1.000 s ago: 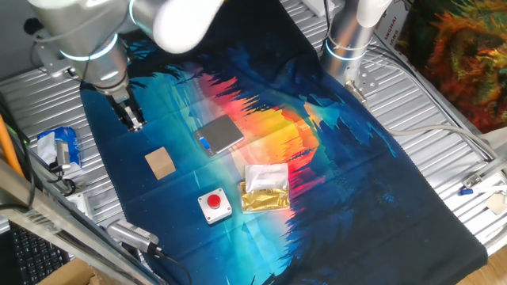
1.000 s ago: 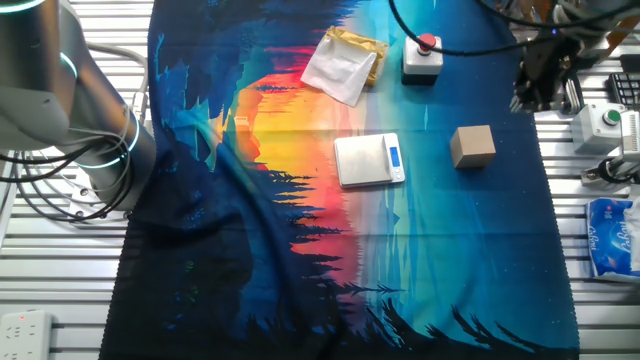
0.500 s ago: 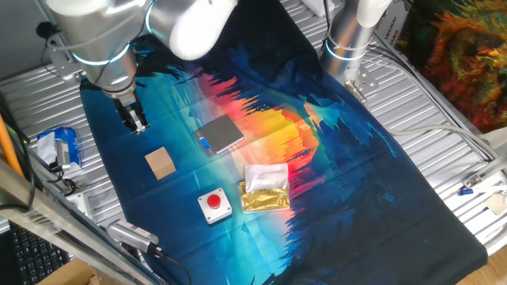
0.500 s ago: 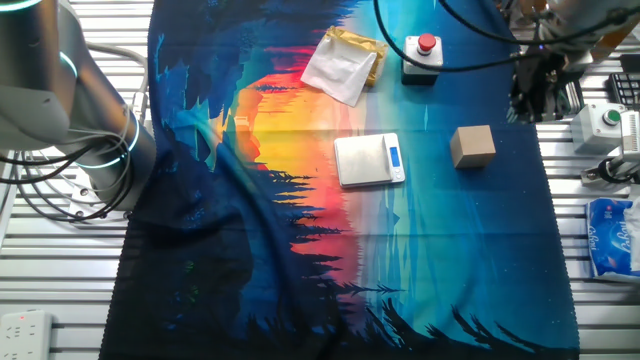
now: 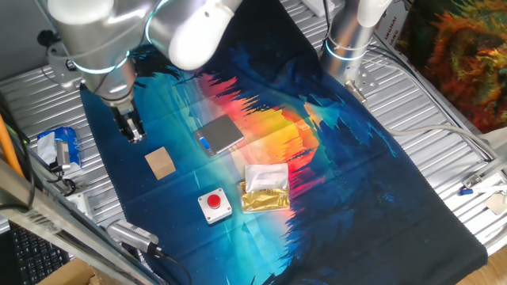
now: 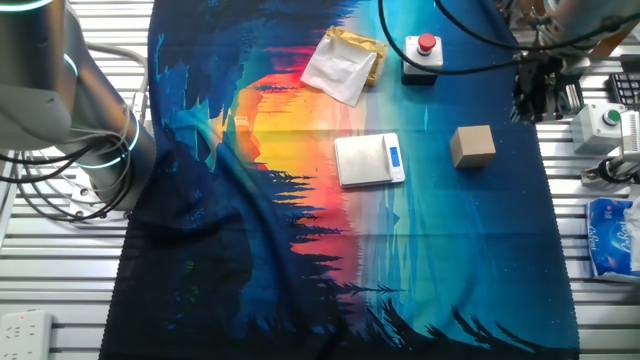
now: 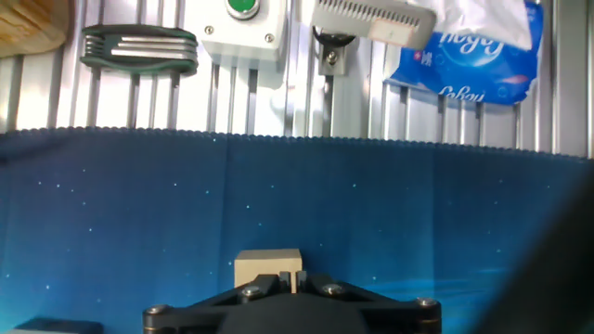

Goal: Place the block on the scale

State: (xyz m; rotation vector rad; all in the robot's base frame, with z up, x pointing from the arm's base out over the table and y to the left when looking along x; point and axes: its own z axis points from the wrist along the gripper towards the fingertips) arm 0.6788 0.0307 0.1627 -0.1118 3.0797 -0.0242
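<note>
The tan wooden block [image 5: 160, 162] lies on the blue cloth, left of the scale [image 5: 220, 134], which has a silver top and a blue edge. My gripper [image 5: 134, 135] hangs above the cloth just beyond the block, apart from it, fingers together and empty. In the other fixed view the gripper [image 6: 531, 104] is up and right of the block [image 6: 472, 146], and the scale [image 6: 368, 160] is left of the block. In the hand view the block [image 7: 265, 264] sits at the bottom centre, just past my fingertips [image 7: 290, 276].
A white box with a red button [image 5: 214, 205] and a gold-and-white foil packet [image 5: 264, 188] lie nearer the front. A blue tissue pack [image 5: 62, 146], a green-button box [image 7: 241, 26] and a tool [image 7: 139, 47] sit on the metal table past the cloth edge.
My gripper has moved a little down and toward the block. The block and scale have not moved.
</note>
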